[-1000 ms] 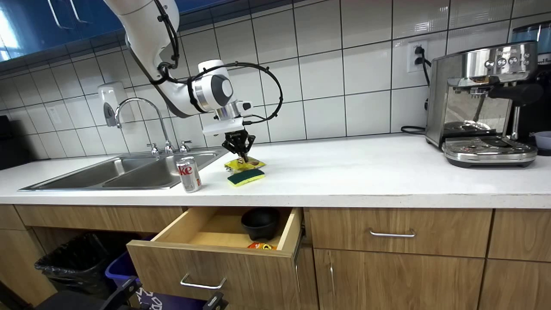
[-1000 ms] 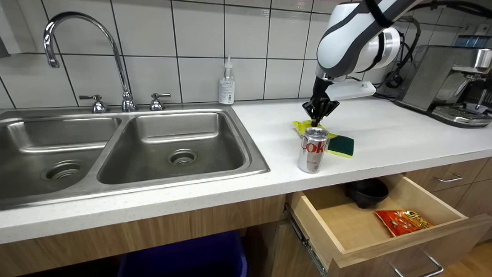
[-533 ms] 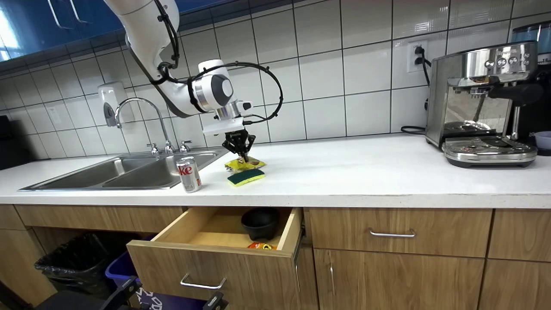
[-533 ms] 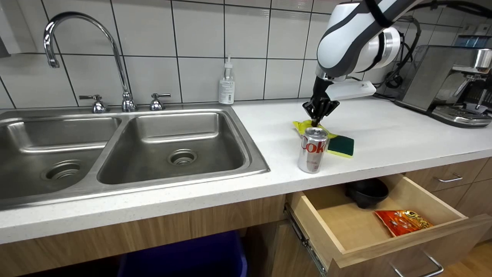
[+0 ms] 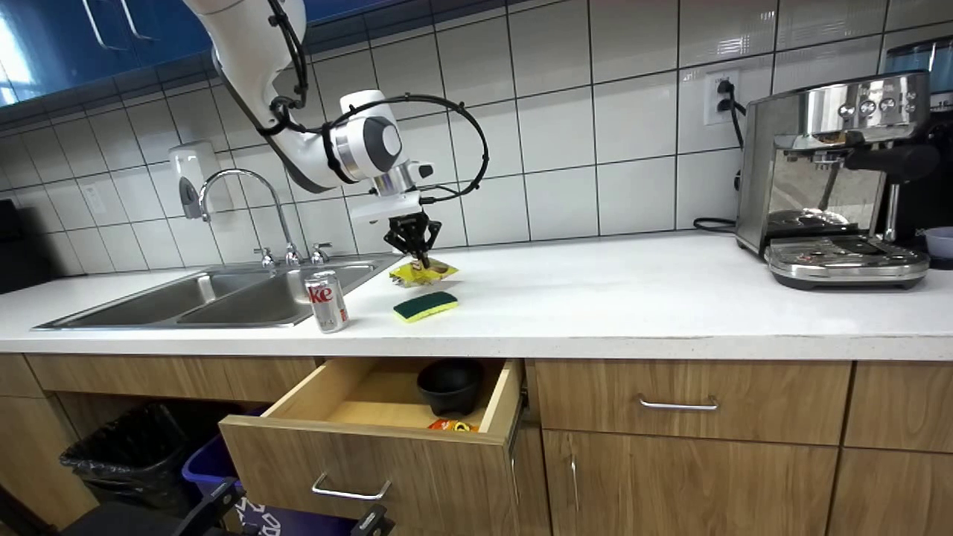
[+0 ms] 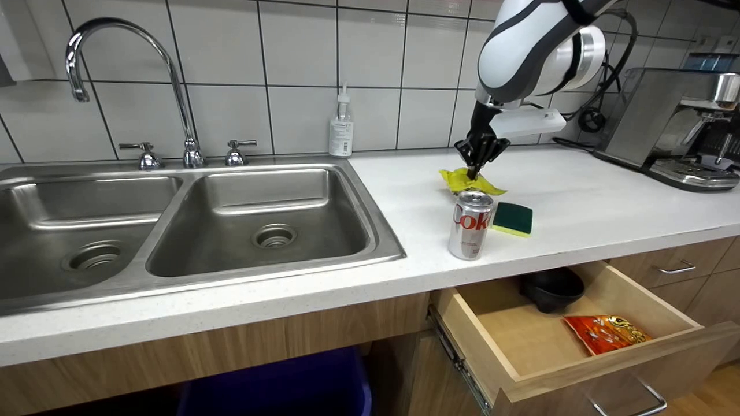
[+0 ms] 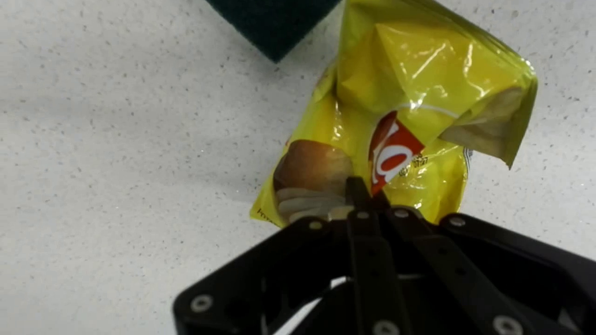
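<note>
1. Pinching the yellow snack bag (image 7: 396, 121) with the claw (image 7: 370, 197): fingers (image 7: 355, 193) clenched nearly together on a crumpled bit of it, nothing else in the grip.
2. Bag is over the tabletop (image 5: 595, 298), behind the sponge (image 5: 426, 306), between sink (image 6: 231, 279) and coffee machine (image 5: 797, 112), far closer to the sink. Looks slightly off the surface in both exterior views; gap hard to judge.
3. Key relation: bag is right under the fingers, but the pinch looks off-centre. In the wrist view most of what shows lies past the tips, away from the claw body, so I'd call the load lopsided.
4. Long axis, wrist view: slants lower left to upper right. Upper end is folded over, so true length is unclear.
5. Single arm (image 5: 257, 59), reaching in from above, claw pointing down. No nearer-hand question.
6. Sponge, green side up, lies just beside the bag on its front side, not touching; wrist view shows a gap.
7. Soda can (image 6: 470, 228) stands upright near the tabletop's front edge, sink side of the sponge. Claw touches neither can nor sponge.
8. Drawer (image 5: 372, 461) is pulled out below that edge, lower than the bag; black bowl (image 6: 552, 292) and orange-red packet (image 6: 607, 334) inside, bowl toward the back.
</note>
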Motion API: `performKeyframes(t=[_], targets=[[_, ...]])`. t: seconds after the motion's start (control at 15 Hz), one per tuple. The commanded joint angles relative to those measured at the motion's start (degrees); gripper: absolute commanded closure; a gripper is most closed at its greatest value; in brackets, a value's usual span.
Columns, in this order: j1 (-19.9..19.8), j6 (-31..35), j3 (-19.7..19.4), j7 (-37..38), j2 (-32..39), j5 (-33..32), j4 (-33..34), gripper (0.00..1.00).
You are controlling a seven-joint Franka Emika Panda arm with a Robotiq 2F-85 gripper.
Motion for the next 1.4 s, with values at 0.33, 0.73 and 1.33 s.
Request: performKeyframes(t=[0.33, 0.73, 1.33], targets=[[-0.12, -0.52, -0.10, 0.41, -5.05, -1.02, -1.41, 1.00], [-1.20, -1.31, 0.88, -1.05, -8.38, 0.17, -3.63, 1.00], [-2.88, -1.26, 2.16, -2.98, -15.65, 2.16, -11.31, 1.00]])
